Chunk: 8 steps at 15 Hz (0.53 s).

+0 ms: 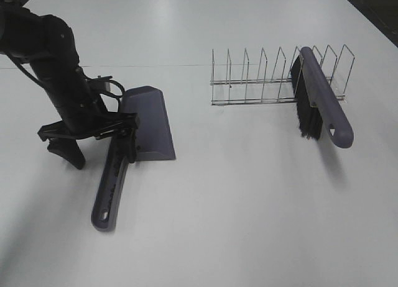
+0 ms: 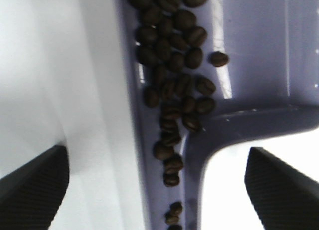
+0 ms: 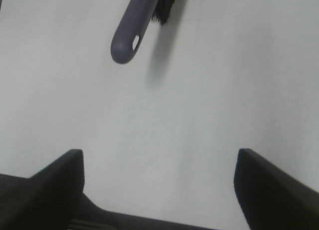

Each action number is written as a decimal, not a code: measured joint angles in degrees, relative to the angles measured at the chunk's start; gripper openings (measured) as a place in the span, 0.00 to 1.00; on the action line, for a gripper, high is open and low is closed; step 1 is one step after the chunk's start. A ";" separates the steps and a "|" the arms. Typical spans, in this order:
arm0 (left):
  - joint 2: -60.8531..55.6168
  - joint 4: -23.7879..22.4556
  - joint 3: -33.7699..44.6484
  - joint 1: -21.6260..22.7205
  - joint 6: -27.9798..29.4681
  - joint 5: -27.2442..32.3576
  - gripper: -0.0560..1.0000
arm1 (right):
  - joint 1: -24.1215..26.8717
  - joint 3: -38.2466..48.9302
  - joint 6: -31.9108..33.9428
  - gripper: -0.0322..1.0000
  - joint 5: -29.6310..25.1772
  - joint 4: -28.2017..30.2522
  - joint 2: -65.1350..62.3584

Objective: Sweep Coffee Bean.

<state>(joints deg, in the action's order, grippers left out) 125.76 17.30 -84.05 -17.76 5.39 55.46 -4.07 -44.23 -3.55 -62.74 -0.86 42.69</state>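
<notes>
Beans gathered in the dustpan on your white table.

Your left gripper (image 2: pixel 157 182) stands over the dustpan (image 1: pixel 149 122) near its handle, jaws wide apart and holding nothing. The coffee bean (image 2: pixel 174 80) pile lies inside the pan along its wall. Your right gripper (image 3: pixel 159 180) is spread wide and empty above bare table, well apart from the brush (image 1: pixel 320 100), which leans in the wire rack (image 1: pixel 261 82).

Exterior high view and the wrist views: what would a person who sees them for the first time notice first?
Probably the purple dustpan lying on the white table at the left, with the open left tool astride its handle. In the left wrist view, dark coffee beans lie heaped inside the pan. At the right, a purple brush leans on a wire rack.
</notes>
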 joint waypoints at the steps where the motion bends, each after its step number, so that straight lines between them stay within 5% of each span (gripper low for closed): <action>1: -0.11 -0.46 -0.80 0.69 -0.11 1.26 0.89 | 0.00 1.49 0.00 0.73 0.00 0.00 -2.01; 8: -6.88 -9.80 -5.84 10.94 -2.81 11.63 0.89 | 0.00 17.59 1.03 0.73 -0.11 -0.23 -21.43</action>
<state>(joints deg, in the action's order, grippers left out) 118.89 7.51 -89.90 -6.82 2.58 67.09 -4.07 -26.64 -2.52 -62.85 -1.09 21.26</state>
